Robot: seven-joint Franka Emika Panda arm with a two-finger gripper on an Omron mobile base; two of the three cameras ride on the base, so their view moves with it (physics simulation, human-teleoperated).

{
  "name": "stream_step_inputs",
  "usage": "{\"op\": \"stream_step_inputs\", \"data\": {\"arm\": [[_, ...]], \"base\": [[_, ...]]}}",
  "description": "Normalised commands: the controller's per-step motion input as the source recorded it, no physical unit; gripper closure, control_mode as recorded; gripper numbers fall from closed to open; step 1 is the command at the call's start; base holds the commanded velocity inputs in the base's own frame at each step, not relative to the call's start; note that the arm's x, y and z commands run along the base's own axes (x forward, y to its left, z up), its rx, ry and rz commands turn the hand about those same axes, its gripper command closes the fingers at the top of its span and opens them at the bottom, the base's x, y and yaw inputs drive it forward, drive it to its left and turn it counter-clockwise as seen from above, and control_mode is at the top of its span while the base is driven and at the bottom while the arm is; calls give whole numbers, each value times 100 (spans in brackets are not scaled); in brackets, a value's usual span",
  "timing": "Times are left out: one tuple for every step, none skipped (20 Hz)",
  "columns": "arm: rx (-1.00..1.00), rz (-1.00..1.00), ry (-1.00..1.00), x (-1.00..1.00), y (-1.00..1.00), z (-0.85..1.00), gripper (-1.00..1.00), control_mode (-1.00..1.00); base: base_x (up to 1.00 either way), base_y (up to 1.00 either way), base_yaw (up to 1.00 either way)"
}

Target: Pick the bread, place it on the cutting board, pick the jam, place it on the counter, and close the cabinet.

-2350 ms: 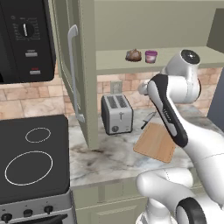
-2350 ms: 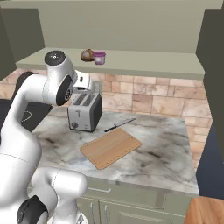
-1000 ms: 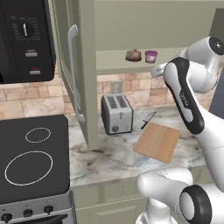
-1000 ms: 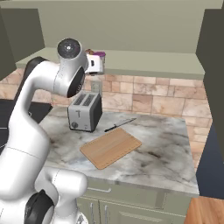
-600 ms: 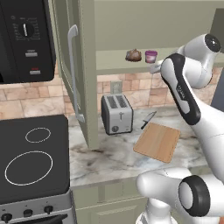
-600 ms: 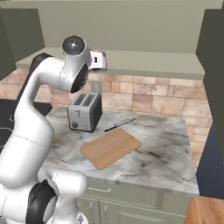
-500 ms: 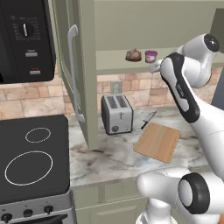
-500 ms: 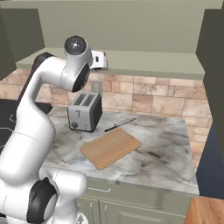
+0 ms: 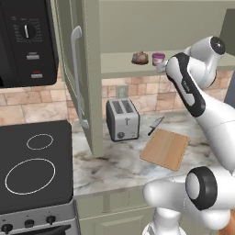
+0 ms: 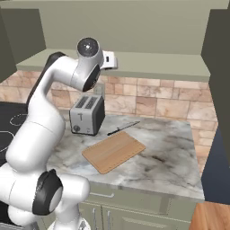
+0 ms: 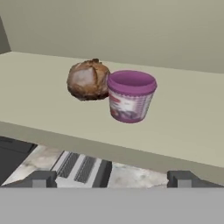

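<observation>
Nearest in the hand view, the gripper [image 11: 111,177] shows its two dark tips far apart near the bottom edge, jaws spread wide with nothing between them, so the hand is released and empty. Just beyond the tips runs the front lip of the cabinet shelf [image 11: 183,131], and below that lip the slotted top of the toaster [image 11: 81,168] shows. On the shelf, ahead of the gripper, stands the jam [image 11: 130,96], upright, with the bread [image 11: 88,80] just beside it on its left and a little further back; the two look to be slightly apart, though the angle makes that hard to judge. From the left base view the arm reaches up to shelf height, its hand [image 9: 161,69] at the shelf's front edge, near the jam [image 9: 158,58] and the bread [image 9: 140,58] but apart from both. The cabinet [image 9: 87,73] door hangs open, its silver handle facing the room, beside the black microwave [image 9: 25,41]. Down on the counter [image 9: 114,163] the cutting board [image 9: 165,148] lies flat and bare, with a knife [image 9: 155,125] by its far corner and the toaster [image 9: 122,119] standing to its left against the brick backsplash. The stove top [image 9: 32,163] sits further left.
</observation>
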Motion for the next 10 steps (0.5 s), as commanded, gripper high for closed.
{"op": "stream_step_inputs", "data": {"arm": [[0, 0, -1, 38, -17, 6, -100, -100], [0, 0, 0, 36, -15, 12, -100, -100], [0, 0, 0, 36, -12, 10, -100, -100], [0, 0, 0, 35, -11, 11, -100, -100], [0, 0, 0, 35, -11, 11, -100, -100], [0, 0, 0, 35, -9, 10, -100, -100], [0, 0, 0, 35, -6, 16, -100, -100], [0, 0, 0, 29, -5, 17, -100, -100], [0, 0, 0, 29, -5, 17, -100, -100], [0, 0, 0, 29, -2, 15, -100, -100]], "base": [[0, 0, 0], [0, 0, 0], [0, 0, 0], [0, 0, 0], [0, 0, 0], [0, 0, 0], [0, 0, 0], [0, 0, 0], [0, 0, 0], [0, 0, 0]]}}
